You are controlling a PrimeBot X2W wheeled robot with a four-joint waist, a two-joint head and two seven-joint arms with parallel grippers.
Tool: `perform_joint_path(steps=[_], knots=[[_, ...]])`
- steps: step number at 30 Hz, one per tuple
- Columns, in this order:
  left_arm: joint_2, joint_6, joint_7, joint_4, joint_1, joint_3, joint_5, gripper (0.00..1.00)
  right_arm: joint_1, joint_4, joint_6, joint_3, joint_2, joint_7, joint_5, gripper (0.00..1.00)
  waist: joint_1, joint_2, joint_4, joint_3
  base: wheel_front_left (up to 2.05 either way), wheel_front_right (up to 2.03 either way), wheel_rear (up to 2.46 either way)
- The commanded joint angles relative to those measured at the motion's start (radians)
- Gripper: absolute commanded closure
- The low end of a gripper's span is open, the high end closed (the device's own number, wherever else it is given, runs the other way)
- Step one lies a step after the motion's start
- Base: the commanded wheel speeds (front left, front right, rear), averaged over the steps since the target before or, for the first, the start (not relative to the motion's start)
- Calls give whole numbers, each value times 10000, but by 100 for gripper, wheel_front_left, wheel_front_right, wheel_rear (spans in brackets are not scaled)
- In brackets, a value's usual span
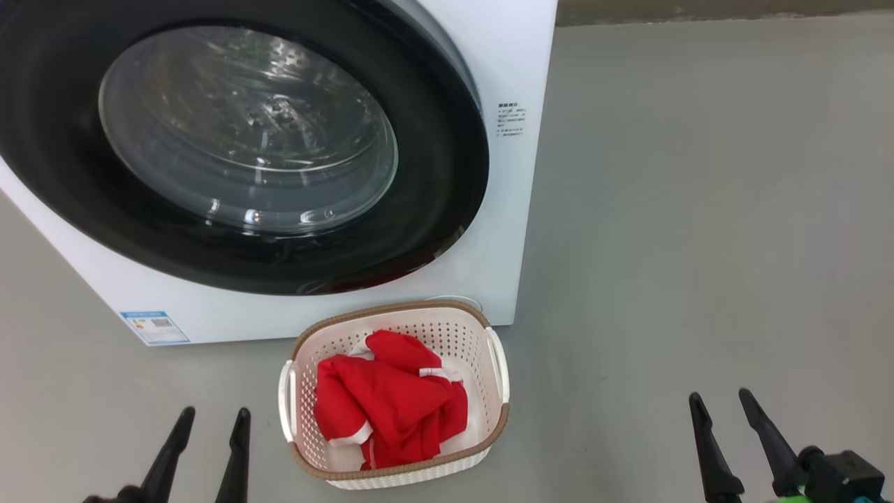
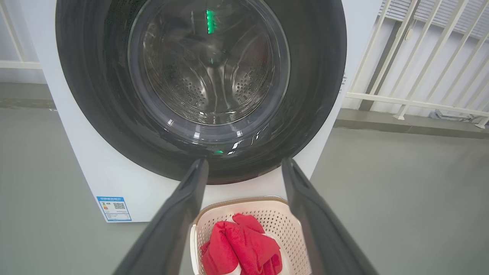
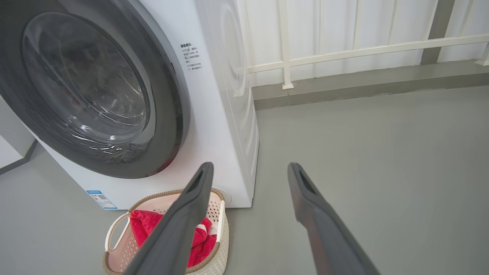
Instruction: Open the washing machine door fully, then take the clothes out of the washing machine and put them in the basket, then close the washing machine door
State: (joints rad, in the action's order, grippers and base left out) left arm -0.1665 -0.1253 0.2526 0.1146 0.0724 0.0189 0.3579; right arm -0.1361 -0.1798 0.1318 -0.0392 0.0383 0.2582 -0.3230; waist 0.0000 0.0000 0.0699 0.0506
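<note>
the washing machine door (image 1: 237, 140) sits flush against the washing machine (image 1: 506, 209). the red clothes (image 1: 391, 398) lie heaped in the basket (image 1: 391, 311), which stands on the floor (image 1: 698, 209) just in front of the washing machine. the left hand (image 1: 215, 413) and right hand (image 1: 719, 396) hang released and empty, one on each side of the basket.

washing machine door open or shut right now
Shut: the washing machine door sits flush against the washing machine front, no gap visible.
</note>
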Motion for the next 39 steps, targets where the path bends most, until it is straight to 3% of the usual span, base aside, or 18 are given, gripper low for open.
perform_joint_path(steps=[1,22,23,31,34,39], knots=[[-150,-54,92,-261,-46,-420,-151,0,53,265,-11,172,120,36,-125,0,0,0,-37,-42,0,0,0],[12,-54,92,-238,78,-490,-89,0,-92,309,-11,34,120,36,-101,0,0,0,-41,-89,0,0,0],[106,6,-6,6,273,-132,-131,100,-279,8,0,-132,-19,0,-24,100,0,0,-43,-89,0,0,0],[409,14,-129,551,281,-24,154,100,-247,-508,0,-85,-131,-87,-316,100,2,0,-54,-94,0,0,0],[419,12,-232,569,227,-52,576,100,-171,-504,-1,-71,-96,-181,-758,100,23,0,-79,-133,0,0,0],[435,10,-360,614,137,-85,1095,100,-52,-526,-1,-56,-55,-296,-1303,100,1,0,-105,-129,0,0,0]])
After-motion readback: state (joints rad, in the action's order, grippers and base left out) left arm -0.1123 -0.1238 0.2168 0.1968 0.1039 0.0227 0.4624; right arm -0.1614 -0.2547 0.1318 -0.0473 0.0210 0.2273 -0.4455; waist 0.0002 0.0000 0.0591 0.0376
